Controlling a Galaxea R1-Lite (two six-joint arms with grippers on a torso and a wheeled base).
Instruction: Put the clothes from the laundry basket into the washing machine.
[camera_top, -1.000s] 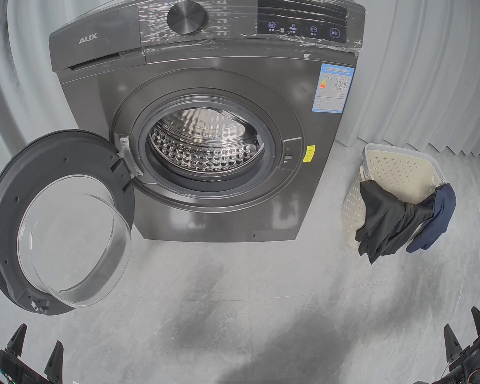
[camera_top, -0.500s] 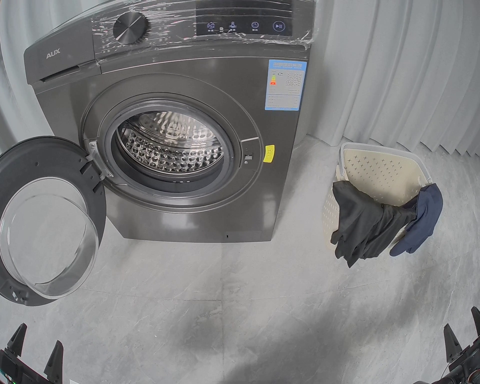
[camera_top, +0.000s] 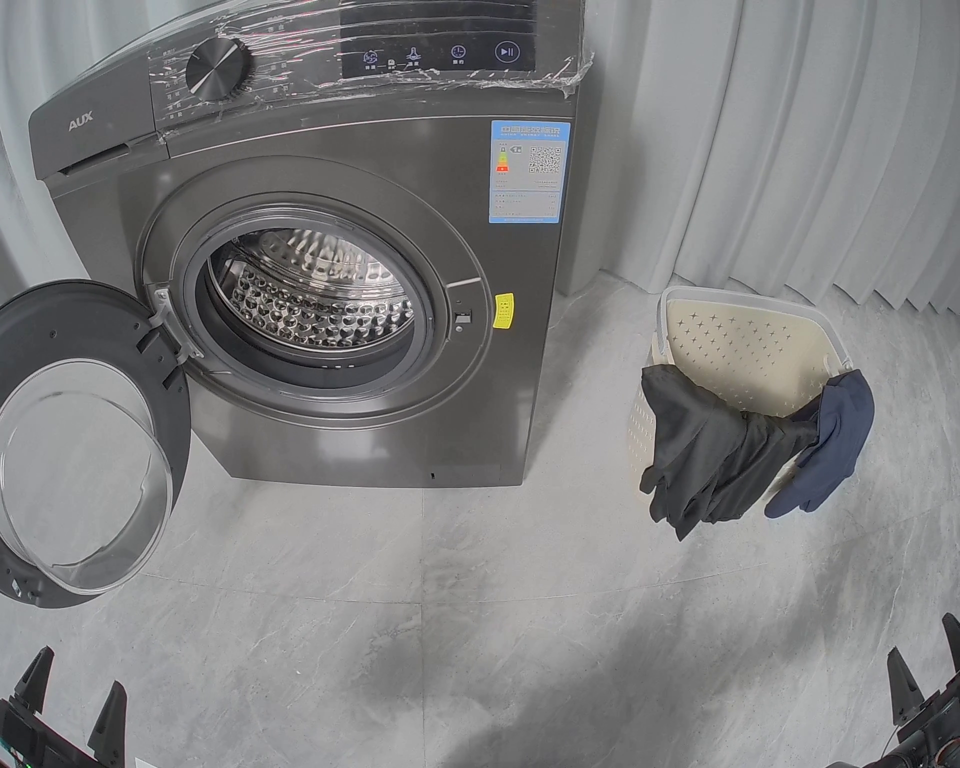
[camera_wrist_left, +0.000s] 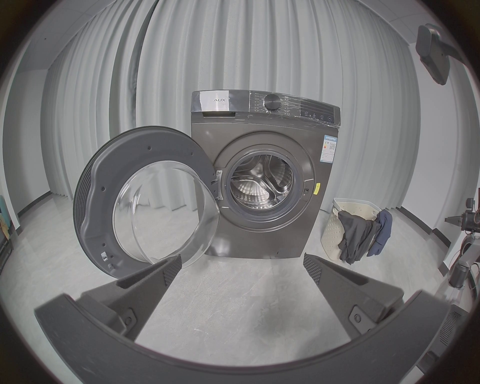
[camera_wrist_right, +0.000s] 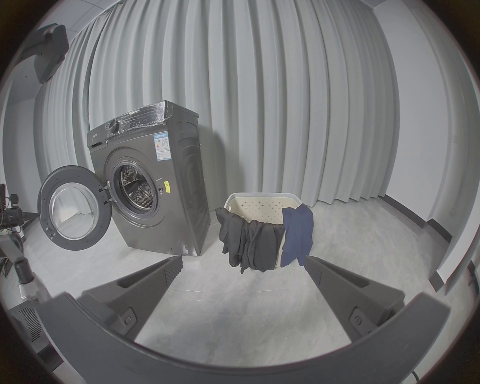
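A grey washing machine (camera_top: 320, 290) stands at the left, its round door (camera_top: 80, 445) swung wide to the left and the steel drum (camera_top: 310, 290) bare inside. To its right sits a cream laundry basket (camera_top: 750, 345) with a black garment (camera_top: 710, 455) and a navy garment (camera_top: 825, 440) draped over its front rim. The same basket (camera_wrist_right: 262, 207) and black garment (camera_wrist_right: 250, 242) lie ahead in the right wrist view. My left gripper (camera_top: 70, 700) is open low at the left. My right gripper (camera_top: 925, 665) is open low at the right. Both are far from the clothes.
Pale pleated curtains (camera_top: 780, 140) hang behind the machine and basket. Grey tiled floor (camera_top: 480, 620) stretches open between me and both. The open door (camera_wrist_left: 145, 200) juts out into the floor on the left side.
The whole head view has shifted: machine and basket now sit further left in the picture, so the camera has moved right. Both grippers hold the same place in view.
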